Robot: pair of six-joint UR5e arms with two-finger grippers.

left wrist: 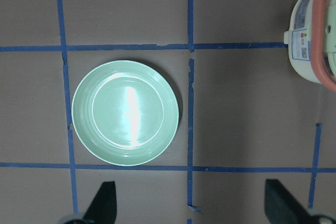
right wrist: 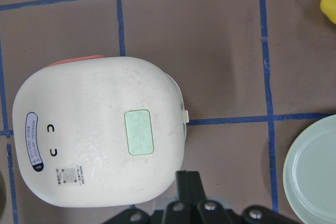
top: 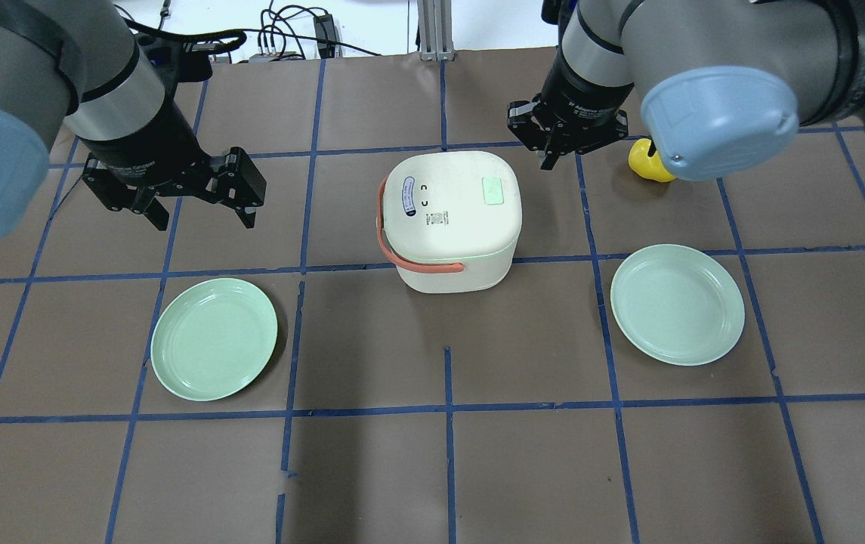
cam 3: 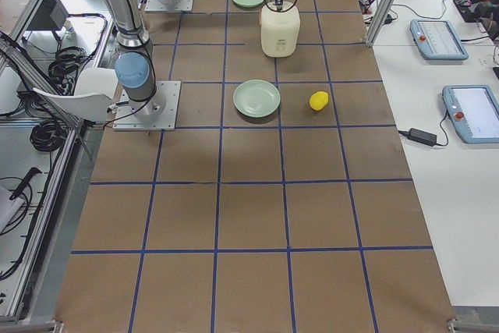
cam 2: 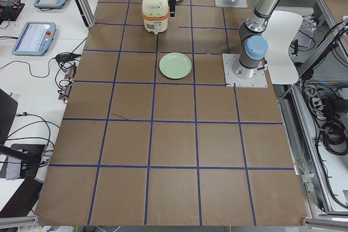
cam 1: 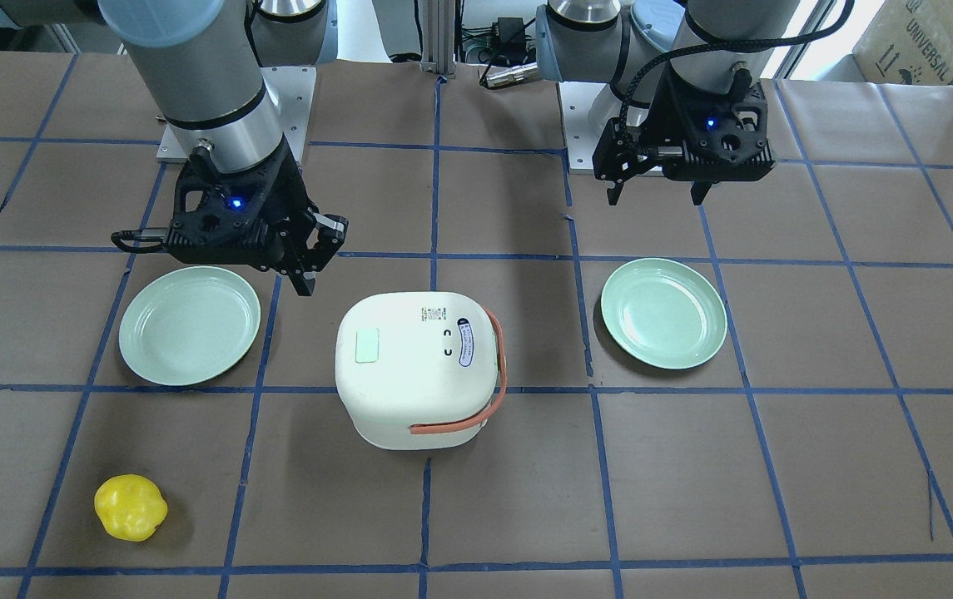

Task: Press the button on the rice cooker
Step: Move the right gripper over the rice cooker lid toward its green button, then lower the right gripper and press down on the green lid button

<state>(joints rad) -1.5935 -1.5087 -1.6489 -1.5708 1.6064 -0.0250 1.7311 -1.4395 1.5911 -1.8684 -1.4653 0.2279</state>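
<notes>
The white rice cooker stands mid-table with its lid closed and its orange-red strap handle down. A pale green rectangular pad sits on the lid, and a small tab sticks out at the lid's edge. My right gripper is shut and empty. It hovers by the cooker's corner on the pad side, also in the front view and the right wrist view. My left gripper is open and empty, well apart from the cooker.
Two pale green plates lie on the table, one by my left arm and one by my right. A yellow pepper-like object lies beyond the right gripper. Blue tape lines grid the brown table.
</notes>
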